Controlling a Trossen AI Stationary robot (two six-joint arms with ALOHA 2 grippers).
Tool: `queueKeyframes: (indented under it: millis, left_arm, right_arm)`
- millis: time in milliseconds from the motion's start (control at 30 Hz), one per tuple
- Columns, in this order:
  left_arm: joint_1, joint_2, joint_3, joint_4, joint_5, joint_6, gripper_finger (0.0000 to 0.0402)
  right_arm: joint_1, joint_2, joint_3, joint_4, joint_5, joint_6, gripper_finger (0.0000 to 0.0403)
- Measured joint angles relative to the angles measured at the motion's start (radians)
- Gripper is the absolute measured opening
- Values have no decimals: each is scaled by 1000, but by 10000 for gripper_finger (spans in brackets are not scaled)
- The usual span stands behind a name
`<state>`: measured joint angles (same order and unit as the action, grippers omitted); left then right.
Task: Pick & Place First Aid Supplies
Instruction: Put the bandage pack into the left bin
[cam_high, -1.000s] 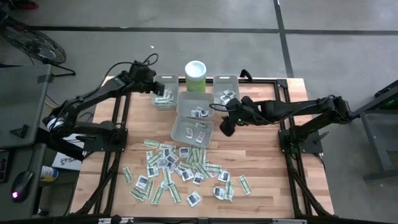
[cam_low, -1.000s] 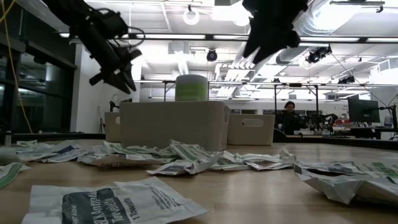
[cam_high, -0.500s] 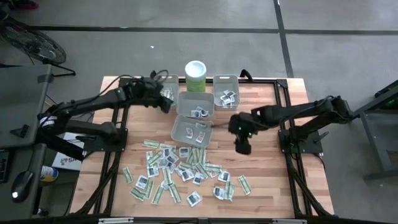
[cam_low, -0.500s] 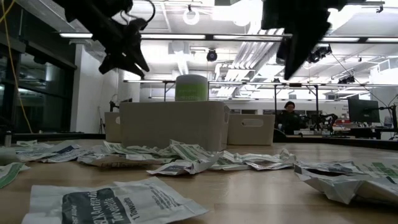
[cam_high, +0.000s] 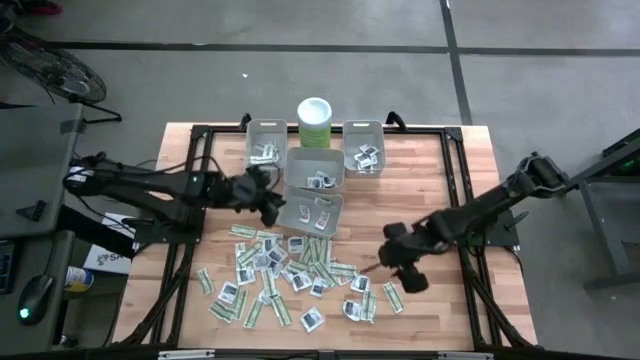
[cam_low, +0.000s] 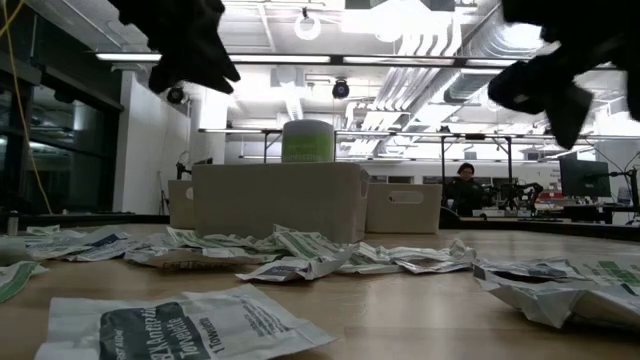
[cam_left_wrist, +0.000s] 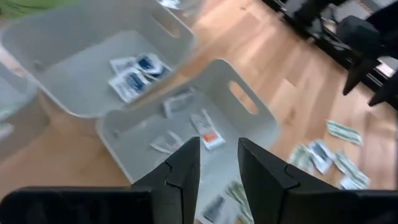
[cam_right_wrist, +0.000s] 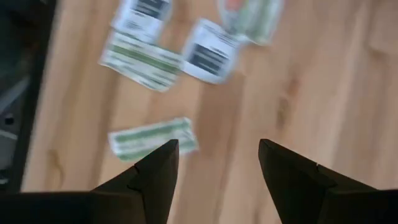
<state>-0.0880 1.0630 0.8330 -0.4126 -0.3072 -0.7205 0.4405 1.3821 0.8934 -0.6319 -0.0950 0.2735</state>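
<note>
Over the wooden table (cam_high: 440, 180), both arms are mid-task, neither carrying anything. First aid packets (cam_high: 290, 270) lie scattered across the near half, w/ some already sorted into the grey bins (cam_high: 312, 170) at the far side by the green canister (cam_high: 315, 122).

Right gripper (cam_high: 403, 272) hangs low over the right edge of the pile, jaws spread wide and empty. Judging by that, the step in hand is the approach for a fresh pick. Right wrist view shows a green-white strip (cam_right_wrist: 152, 138) just ahead of the fingers (cam_right_wrist: 155, 177), w/ a white square packet (cam_right_wrist: 210, 55) a bit farther on. Next move prob needs a straight drop onto that strip and a pinch flat against the wood; thin paper, so the tips must get right down to the surface.

Left gripper (cam_high: 268, 205) sits just beside the front bin (cam_left_wrist: 249, 121), jaws narrow, nothing visible btwn them; likely about to head for the pile.

Views differ: the high view gives the layout and which arm is which. Left wrist view shows what's inside the front bin, a few packets incl. one w/ an orange mark (cam_left_wrist: 208, 134). Low view shows only dark arm shapes up top, but adds a person (cam_low: 466, 190) in the room behind the table.
</note>
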Motion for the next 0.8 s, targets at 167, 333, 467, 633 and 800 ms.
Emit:
queueKeyframes:
  millis: [167,333,467,633,800]
  left_arm:
    - [-129,0,0,0,-43,-52,108]
    - [-237,0,0,-1,-121,-74,108]
    - [-289,0,0,-1,-165,-79,108]
    - [-308,0,0,-7,-174,-97,108]
    - [-307,0,0,-7,-166,-97,108]
  right_arm:
    - [105,51,-1,109,68,13,216]
    - [143,138,-1,131,82,58,216]
    - [146,205,-1,135,84,65,216]
    - [142,274,-1,133,112,61,216]
    - [144,334,4,124,113,61,216]
